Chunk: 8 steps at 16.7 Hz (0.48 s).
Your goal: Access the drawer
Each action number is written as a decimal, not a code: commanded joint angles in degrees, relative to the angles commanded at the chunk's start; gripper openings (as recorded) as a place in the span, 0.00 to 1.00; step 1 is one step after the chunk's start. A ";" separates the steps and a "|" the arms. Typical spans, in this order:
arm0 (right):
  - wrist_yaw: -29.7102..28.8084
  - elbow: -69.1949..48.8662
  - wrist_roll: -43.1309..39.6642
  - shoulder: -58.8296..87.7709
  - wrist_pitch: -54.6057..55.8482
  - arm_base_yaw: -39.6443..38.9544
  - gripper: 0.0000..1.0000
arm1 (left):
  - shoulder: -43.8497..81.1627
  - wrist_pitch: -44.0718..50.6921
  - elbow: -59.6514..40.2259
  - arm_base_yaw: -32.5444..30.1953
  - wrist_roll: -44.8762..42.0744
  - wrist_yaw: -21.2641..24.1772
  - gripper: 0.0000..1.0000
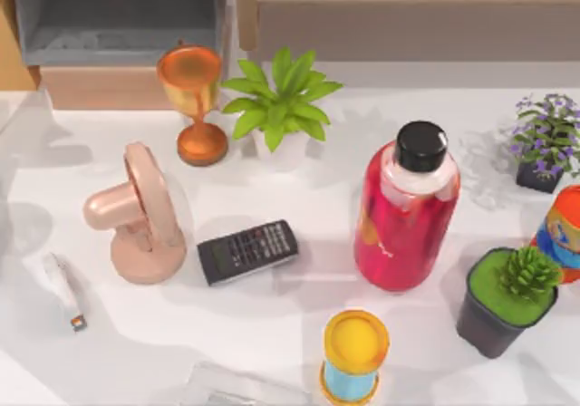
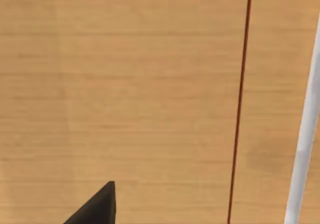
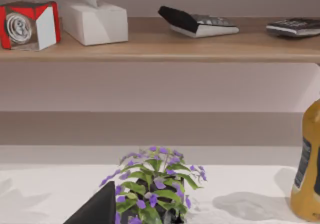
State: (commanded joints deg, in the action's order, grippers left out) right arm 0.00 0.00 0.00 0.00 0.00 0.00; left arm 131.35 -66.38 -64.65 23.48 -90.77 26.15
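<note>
The drawer (image 1: 104, 87) stands at the table's back left, pulled out so that its grey inside (image 1: 118, 16) faces up behind the light tan front panel. A dark piece of my left gripper (image 2: 97, 209) pokes in close against a light wooden surface (image 2: 125, 84) crossed by a thin dark red line; I cannot tell which part of the furniture this is. A dark piece of my right gripper (image 3: 97, 209) hangs low over the table near a purple-flowered plant (image 3: 152, 186), facing the long brown shelf (image 3: 160, 49).
In front of the drawer stand an orange goblet (image 1: 192, 98), a pink fan (image 1: 136, 216) and a leafy green plant (image 1: 281, 102). A calculator (image 1: 246, 250), a red bottle (image 1: 408, 207), a black-potted succulent (image 1: 507, 297) and a yellow-topped cylinder (image 1: 353, 356) crowd the middle and right.
</note>
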 joint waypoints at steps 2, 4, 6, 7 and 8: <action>0.00 0.00 0.00 0.00 0.00 0.00 1.00 | 1.19 1.21 -2.41 -0.45 0.01 -0.45 1.00; 0.00 0.00 0.00 0.00 0.00 0.00 1.00 | 2.16 2.26 -4.44 -0.84 0.02 -0.83 1.00; 0.00 0.00 0.00 0.00 0.00 0.00 1.00 | 2.40 2.52 -4.94 -0.94 0.03 -0.92 1.00; 0.00 0.00 0.00 0.00 0.00 0.00 1.00 | 2.40 2.52 -4.94 -0.94 0.03 -0.92 1.00; 0.00 0.00 0.00 0.00 0.00 0.00 1.00 | 2.40 2.52 -4.94 -0.94 0.03 -0.92 1.00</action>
State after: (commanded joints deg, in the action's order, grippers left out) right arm 0.00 0.00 0.00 0.00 0.00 0.00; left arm 133.74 -63.86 -69.59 22.54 -90.74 25.23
